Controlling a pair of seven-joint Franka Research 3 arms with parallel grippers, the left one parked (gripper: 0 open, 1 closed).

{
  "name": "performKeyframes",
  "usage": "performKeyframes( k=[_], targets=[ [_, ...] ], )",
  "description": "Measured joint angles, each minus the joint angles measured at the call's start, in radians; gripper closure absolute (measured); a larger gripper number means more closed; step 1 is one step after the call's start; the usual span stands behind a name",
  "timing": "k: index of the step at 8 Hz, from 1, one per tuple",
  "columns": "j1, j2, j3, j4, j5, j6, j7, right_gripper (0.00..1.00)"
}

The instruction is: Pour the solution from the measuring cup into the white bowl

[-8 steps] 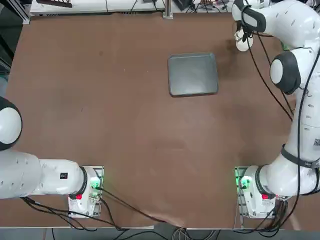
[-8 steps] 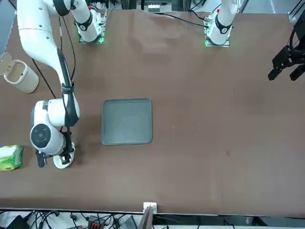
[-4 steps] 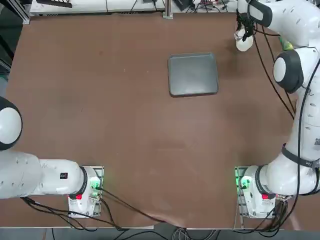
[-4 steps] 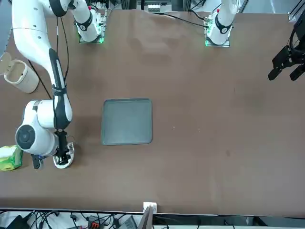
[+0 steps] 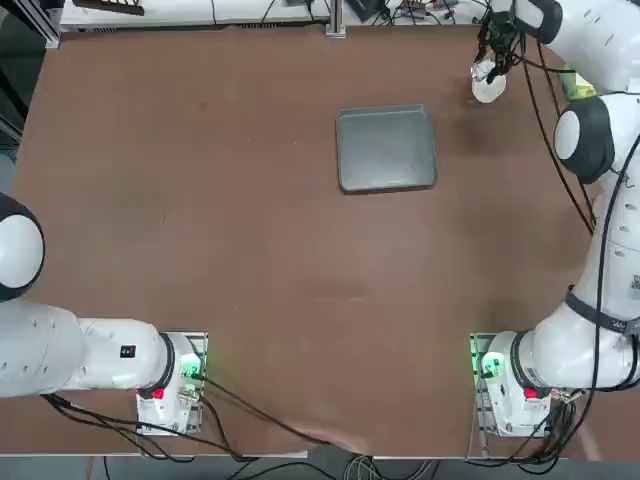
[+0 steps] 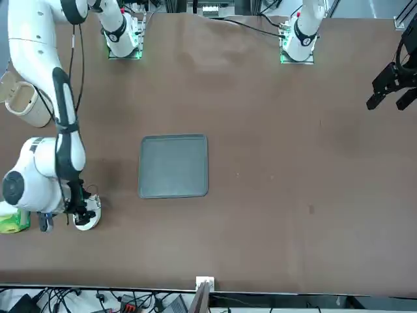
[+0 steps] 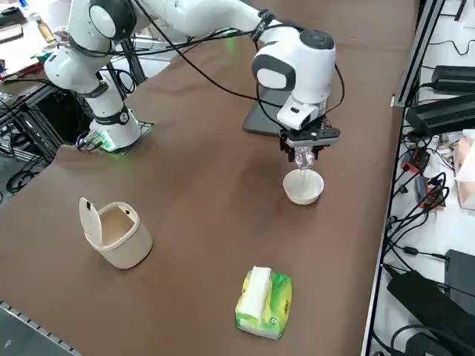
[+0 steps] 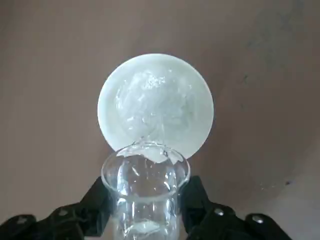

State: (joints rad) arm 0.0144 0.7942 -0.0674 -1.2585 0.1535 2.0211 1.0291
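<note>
The white bowl (image 7: 303,187) stands near the table's far right corner, also seen in the top view (image 5: 488,88) and the front view (image 6: 86,220). My right gripper (image 7: 304,148) hangs just above it, shut on the measuring cup (image 7: 302,159), a tiny clear glass. In the wrist view the black fingers (image 8: 97,202) clamp the measuring cup (image 8: 145,185) from both sides. It is tipped with its mouth over the near rim of the white bowl (image 8: 155,97). Clear liquid glints inside the bowl.
A grey tray (image 5: 386,148) lies left of the bowl, towards the table's middle. An off-white cylinder with an open lid and a green-and-white pack (image 7: 263,300) sit along the right edge. Cables and boxes (image 7: 438,111) lie beyond the far edge.
The right arm's wrist housing has swung a little towards the table's right edge. The gripper stays at the bowl with the cup.
</note>
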Motion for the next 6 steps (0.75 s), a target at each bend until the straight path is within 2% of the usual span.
performKeyframes(
  k=[6],
  targets=[
    [-0.059,0.011,0.0,-0.026,0.233,-0.018,-0.271,0.27]
  ],
)
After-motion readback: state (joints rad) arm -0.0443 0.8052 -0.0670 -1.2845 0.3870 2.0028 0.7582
